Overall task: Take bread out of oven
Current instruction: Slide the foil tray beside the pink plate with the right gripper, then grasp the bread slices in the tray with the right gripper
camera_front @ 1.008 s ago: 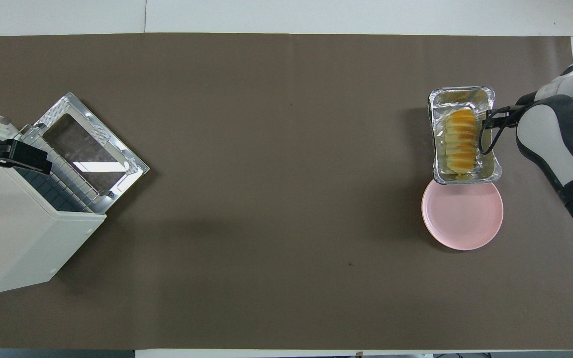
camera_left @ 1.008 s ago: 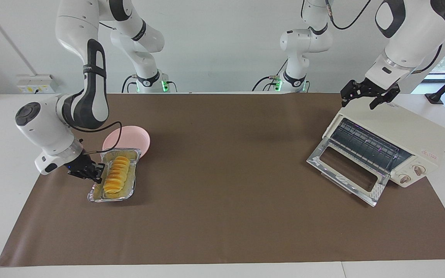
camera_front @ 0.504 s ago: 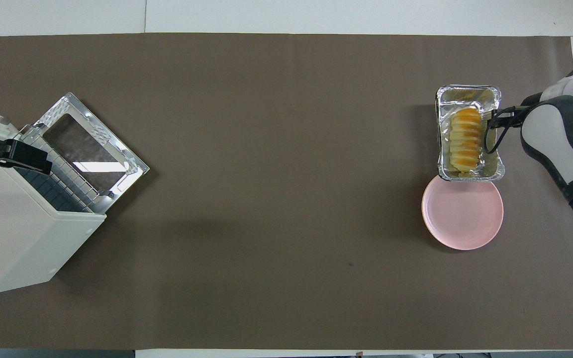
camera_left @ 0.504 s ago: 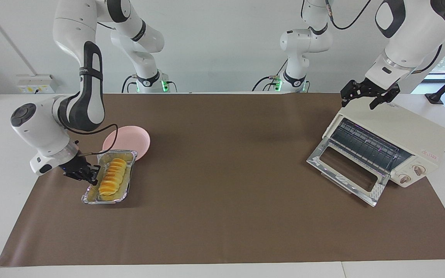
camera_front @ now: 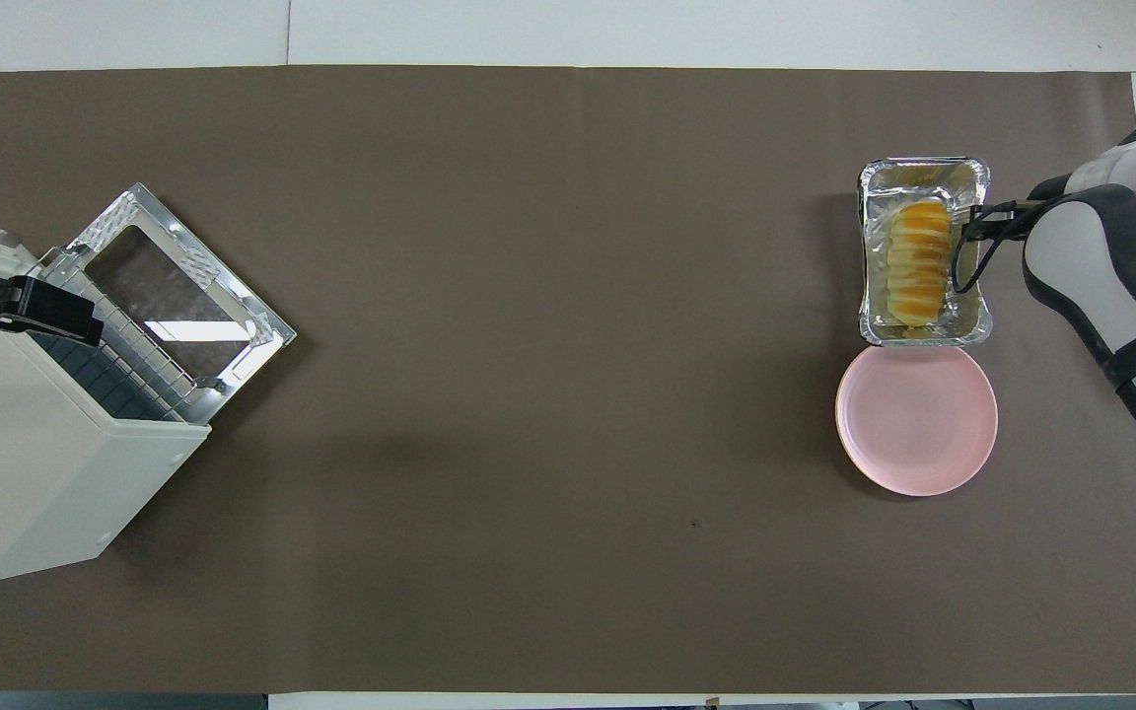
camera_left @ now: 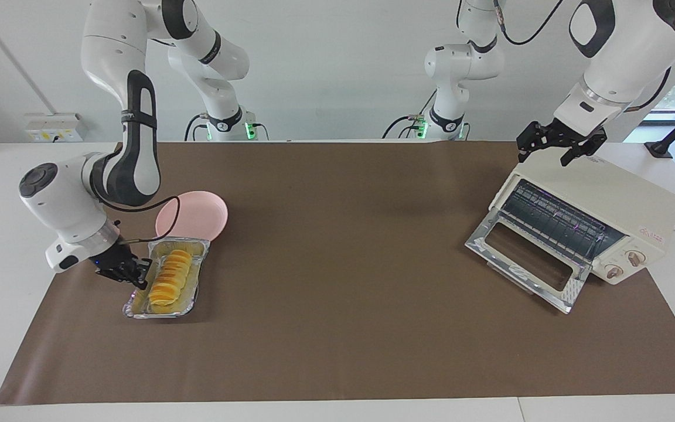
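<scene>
The right gripper (camera_left: 138, 274) is closed on the long rim of the foil tray (camera_left: 138, 308), at the side toward the right arm's end of the table. The tray rests on the brown mat (camera_left: 337, 328) and holds the bread (camera_left: 170, 280), a ridged yellow-orange loaf lying lengthwise in it. The pink plate (camera_left: 197, 218) lies just beside the tray's short end, nearer to the robots; whether they touch cannot be told.

The left gripper (camera_left: 554, 147) hangs with its fingers spread wide, holding nothing, over the top rear edge of the oven (camera_left: 624, 193) at the left arm's end of the table. The oven's chrome-framed glass door (camera_left: 528, 266) is folded down flat in front of it, and the wire rack (camera_left: 554, 220) shows inside the opening. Two knobs (camera_left: 624, 265) sit at the corner of its front.

A small red mark shows on the oven's top near the knobs, and red print at the bottom corner of its top in the overhead view; neither can be read.
</scene>
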You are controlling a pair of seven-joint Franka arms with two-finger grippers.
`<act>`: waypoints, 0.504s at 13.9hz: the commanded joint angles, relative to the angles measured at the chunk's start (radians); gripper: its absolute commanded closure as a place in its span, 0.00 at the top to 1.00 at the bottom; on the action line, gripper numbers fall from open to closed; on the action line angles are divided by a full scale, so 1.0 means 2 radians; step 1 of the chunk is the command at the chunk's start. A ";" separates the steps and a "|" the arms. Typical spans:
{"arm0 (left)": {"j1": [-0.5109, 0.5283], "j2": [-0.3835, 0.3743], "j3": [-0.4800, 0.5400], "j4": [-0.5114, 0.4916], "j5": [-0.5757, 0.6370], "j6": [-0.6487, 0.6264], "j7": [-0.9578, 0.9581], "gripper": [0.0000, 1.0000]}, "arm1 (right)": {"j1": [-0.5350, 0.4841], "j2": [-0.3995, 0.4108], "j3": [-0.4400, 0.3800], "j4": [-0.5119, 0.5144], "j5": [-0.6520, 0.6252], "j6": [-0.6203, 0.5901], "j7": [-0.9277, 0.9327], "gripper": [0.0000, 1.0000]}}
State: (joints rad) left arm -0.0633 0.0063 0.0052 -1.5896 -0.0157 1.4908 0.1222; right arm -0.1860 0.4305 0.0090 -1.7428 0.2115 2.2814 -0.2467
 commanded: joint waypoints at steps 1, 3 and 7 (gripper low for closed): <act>0.007 -0.013 -0.006 -0.015 0.003 0.009 0.007 1.00 | -0.004 0.004 0.005 0.005 0.012 -0.001 -0.019 0.00; 0.007 -0.013 -0.006 -0.014 0.003 0.009 0.007 1.00 | -0.003 0.003 0.005 0.012 0.007 -0.009 -0.017 0.74; 0.007 -0.013 -0.006 -0.015 0.003 0.009 0.007 1.00 | -0.001 0.008 0.004 0.052 0.000 -0.057 -0.015 0.95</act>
State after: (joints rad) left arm -0.0632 0.0063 0.0052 -1.5896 -0.0157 1.4909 0.1222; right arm -0.1849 0.4314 0.0127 -1.6961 0.2108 2.2221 -0.2480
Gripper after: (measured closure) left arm 0.000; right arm 0.463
